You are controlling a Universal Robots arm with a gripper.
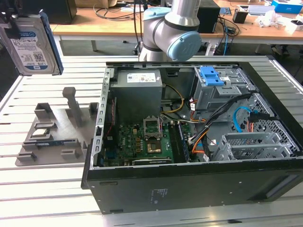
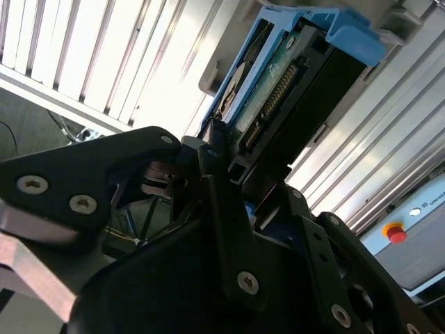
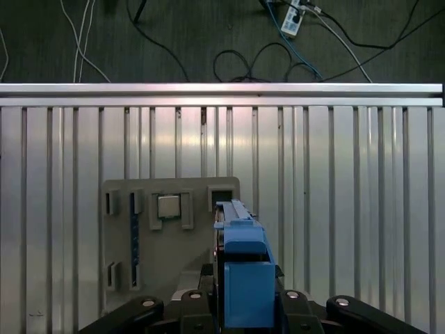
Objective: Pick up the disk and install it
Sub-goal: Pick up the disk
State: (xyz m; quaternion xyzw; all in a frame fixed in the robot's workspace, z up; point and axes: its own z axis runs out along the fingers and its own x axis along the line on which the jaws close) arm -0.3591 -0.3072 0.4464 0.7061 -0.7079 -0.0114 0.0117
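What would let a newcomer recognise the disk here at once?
Start at the open computer case, then look to the exterior view's upper left. The disk hangs there in the gripper: flat silver with a white-and-blue label and blue frame, unlike the grey power-supply box.

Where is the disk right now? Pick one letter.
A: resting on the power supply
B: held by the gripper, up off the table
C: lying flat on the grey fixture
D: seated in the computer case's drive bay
B: the gripper is clamped on the disk, which hangs in the air above the grey fixture and the slatted table, outside the computer case.
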